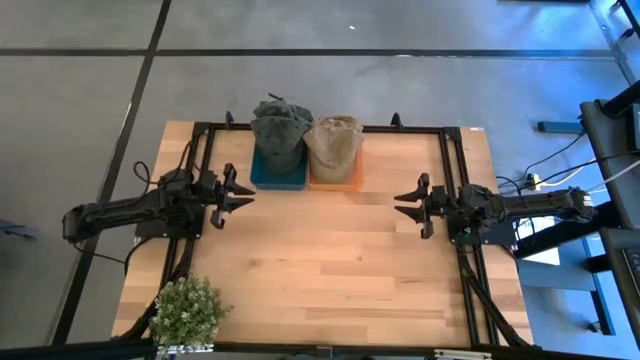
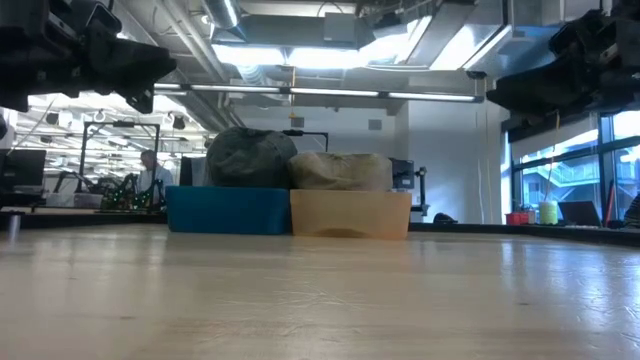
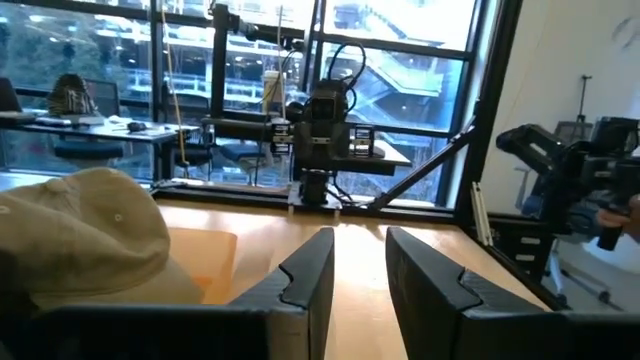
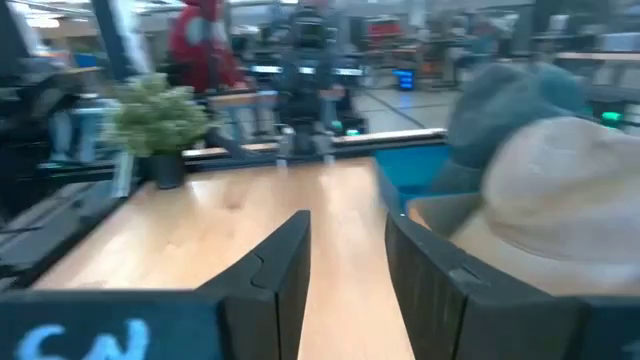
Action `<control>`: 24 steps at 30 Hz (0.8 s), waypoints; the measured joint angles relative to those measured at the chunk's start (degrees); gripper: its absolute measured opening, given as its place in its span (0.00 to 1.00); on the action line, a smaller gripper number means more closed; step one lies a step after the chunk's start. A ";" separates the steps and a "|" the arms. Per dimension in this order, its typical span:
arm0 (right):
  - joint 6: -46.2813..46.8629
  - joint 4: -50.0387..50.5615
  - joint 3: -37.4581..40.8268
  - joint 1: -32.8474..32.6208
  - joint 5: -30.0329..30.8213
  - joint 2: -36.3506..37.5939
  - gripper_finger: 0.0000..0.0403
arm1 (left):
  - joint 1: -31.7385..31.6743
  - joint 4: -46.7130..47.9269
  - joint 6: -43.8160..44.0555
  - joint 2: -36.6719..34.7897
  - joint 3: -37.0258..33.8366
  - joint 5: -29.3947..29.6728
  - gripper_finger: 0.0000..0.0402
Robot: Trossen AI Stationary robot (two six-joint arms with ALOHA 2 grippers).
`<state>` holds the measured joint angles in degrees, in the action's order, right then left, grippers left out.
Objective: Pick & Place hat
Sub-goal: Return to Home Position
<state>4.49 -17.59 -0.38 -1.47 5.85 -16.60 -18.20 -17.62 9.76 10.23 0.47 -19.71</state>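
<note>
A dark green hat (image 1: 279, 128) rests on a blue bin (image 1: 277, 177) at the table's far edge. Beside it a tan hat (image 1: 333, 143) rests on an orange bin (image 1: 337, 178). The low view shows the green hat (image 2: 250, 157) and tan hat (image 2: 340, 171) sitting on top of their bins. My left gripper (image 1: 243, 196) hovers open at the table's left, level, pointing right. My right gripper (image 1: 403, 204) hovers open at the table's right, pointing left. The left wrist view shows the tan hat (image 3: 85, 235); the right wrist view shows both the tan hat (image 4: 565, 200) and the green hat (image 4: 510, 105).
A potted plant (image 1: 188, 312) stands at the table's near left corner. A black frame (image 1: 450, 150) runs around the table's far and side edges. Bare wood (image 1: 320, 250) lies between and in front of the arms. A person in red (image 4: 205, 45) shows beyond the table.
</note>
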 joint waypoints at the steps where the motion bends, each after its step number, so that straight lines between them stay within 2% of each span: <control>1: 0.35 1.04 0.00 0.02 1.74 0.82 0.33 | 0.00 1.08 0.00 -0.94 0.00 0.17 0.22; 4: 1.11 3.84 0.00 0.04 4.88 3.56 0.33 | 0.01 5.31 0.01 -4.63 0.00 0.69 0.22; 8: -0.07 7.14 0.00 0.02 4.95 7.77 0.33 | -0.02 9.58 0.03 -10.21 0.00 0.72 0.22; 15: -0.31 14.80 0.00 0.03 5.17 16.32 0.33 | -0.80 12.81 0.61 -10.20 0.00 2.11 0.22; 24: -3.36 13.96 0.00 0.04 10.12 16.01 0.33 | -2.64 13.63 -0.23 -10.04 0.00 2.11 0.22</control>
<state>1.13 -3.64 -0.38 -1.43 15.97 -0.59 -20.84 -3.99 9.53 0.19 0.47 -17.61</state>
